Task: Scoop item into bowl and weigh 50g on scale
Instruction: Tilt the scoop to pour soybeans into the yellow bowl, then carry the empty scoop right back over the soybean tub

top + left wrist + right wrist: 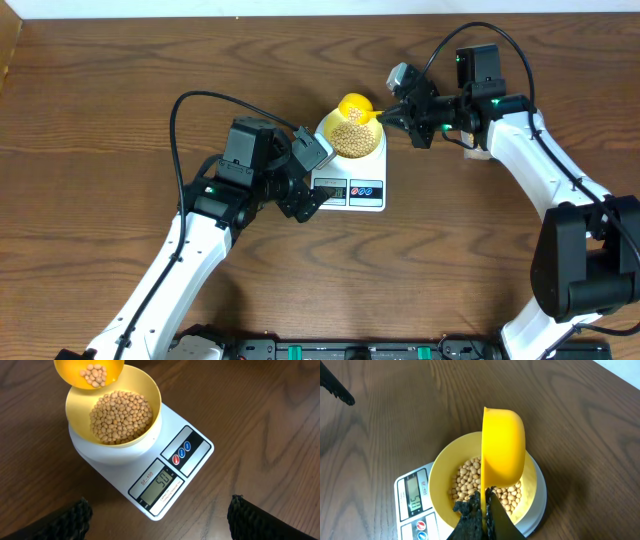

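Basically the last bit of dosing: the pale yellow bowl [150,435] sits on the white kitchen scale [202,435] w/ a good heap of soybeans [120,416] in it, and the LCD display [160,482] looks to read 50, so target prob. reached.

The right claw [485,515] is pressed together on the handle of the yellow scoop [504,445], which hangs tipped over the bowl's far edge w/ a few beans left in its cup. The left claw [159,527] is spread wide, holding nothing, just beside the display end of the scale above the wood surface [270,405].

Next move, as I judge it: level the scoop so no more beans drop, lift it off w/o brushing the bowl (a nudge would upset the reading), then check the figure.

Hard to make out:
- scoop handle is buried under the right claw's fingers
- can't tell if scoop touches the bowl rim
- display in right wrist view is sideways, unreadable
- left wrist view shows only the fingertip ends
- bean supply container mostly hidden under the right arm in overhead view
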You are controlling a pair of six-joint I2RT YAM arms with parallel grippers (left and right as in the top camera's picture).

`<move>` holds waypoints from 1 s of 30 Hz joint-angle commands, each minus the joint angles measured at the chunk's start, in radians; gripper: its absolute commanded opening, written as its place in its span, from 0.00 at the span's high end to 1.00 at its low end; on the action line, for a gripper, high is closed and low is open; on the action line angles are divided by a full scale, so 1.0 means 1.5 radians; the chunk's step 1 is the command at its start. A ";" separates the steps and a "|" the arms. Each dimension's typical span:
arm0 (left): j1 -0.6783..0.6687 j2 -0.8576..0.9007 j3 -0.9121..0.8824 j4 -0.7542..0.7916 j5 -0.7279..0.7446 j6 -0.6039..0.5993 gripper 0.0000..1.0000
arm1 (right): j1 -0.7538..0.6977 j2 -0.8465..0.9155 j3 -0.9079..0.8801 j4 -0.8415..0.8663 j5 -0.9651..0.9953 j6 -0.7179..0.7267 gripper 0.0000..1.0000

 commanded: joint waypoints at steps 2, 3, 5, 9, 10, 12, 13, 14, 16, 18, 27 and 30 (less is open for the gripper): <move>0.003 -0.003 -0.001 -0.002 -0.004 0.002 0.12 | 0.004 0.006 0.007 0.002 -0.012 0.023 0.99; 0.003 -0.003 -0.001 -0.002 -0.004 0.002 0.12 | 0.004 0.006 0.007 0.002 -0.012 0.039 0.99; 0.003 -0.003 -0.001 -0.002 -0.004 0.002 0.12 | 0.002 0.006 0.007 0.002 -0.012 0.076 0.99; 0.003 -0.003 -0.001 -0.002 -0.004 0.002 0.12 | 0.001 0.006 0.007 0.002 -0.012 0.181 0.99; 0.003 -0.003 -0.001 -0.002 -0.004 0.002 0.12 | -0.002 0.006 0.007 0.002 -0.012 0.208 0.99; 0.003 -0.003 -0.001 -0.002 -0.004 0.002 0.12 | -0.006 0.006 0.007 0.002 -0.012 0.254 0.99; 0.003 -0.003 -0.001 -0.002 -0.004 0.002 0.11 | -0.008 0.006 0.007 0.004 -0.015 0.271 0.99; 0.003 -0.003 -0.001 -0.002 -0.004 0.001 0.12 | -0.012 0.006 0.007 0.007 -0.024 0.285 0.99; 0.003 -0.003 -0.001 -0.002 -0.004 0.002 0.11 | -0.024 0.006 0.007 0.016 -0.052 0.313 0.99; 0.003 -0.003 -0.001 -0.002 -0.004 0.002 0.11 | -0.039 0.006 0.007 0.025 -0.080 0.351 0.99; 0.003 -0.003 -0.001 -0.002 -0.004 0.002 0.12 | -0.104 0.006 0.007 0.056 -0.218 0.456 0.99; 0.003 -0.003 -0.001 -0.002 -0.004 0.002 0.11 | -0.122 0.006 0.007 0.075 -0.258 0.495 0.99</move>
